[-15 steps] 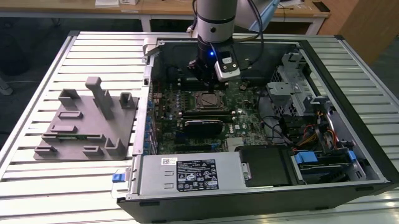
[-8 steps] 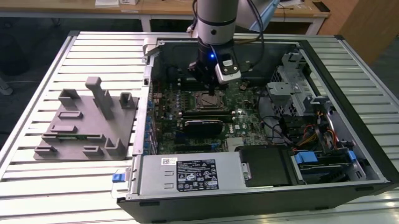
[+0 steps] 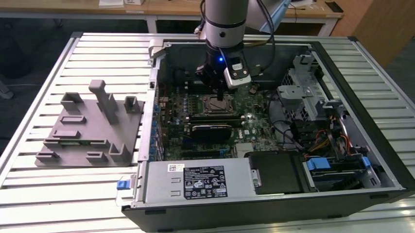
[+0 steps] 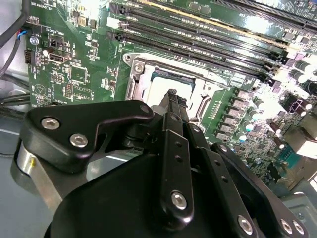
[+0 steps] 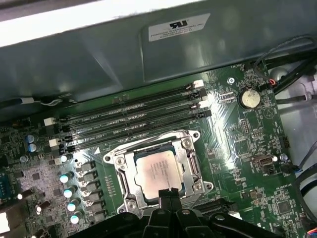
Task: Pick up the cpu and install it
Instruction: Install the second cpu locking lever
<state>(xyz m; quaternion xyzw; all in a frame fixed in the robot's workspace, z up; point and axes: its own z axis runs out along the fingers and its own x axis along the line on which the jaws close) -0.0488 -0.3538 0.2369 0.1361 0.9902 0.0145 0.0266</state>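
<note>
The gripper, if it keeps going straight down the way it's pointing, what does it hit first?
Most likely the cpu seated in the socket; the gripper points at its near edge, though the remaining gap is unclear.

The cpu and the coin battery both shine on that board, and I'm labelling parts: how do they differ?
The cpu is a flat square with a silver top; the coin battery is a small round disc. The cpu lies inside the metal socket frame with the gripper at its edge; the battery sits apart in a dark ring holder. Both are shiny metal.

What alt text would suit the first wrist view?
A silver cpu lies flat in its metal-framed socket on a green motherboard. The black claw sits at its near edge, with memory slots beyond.
</note>
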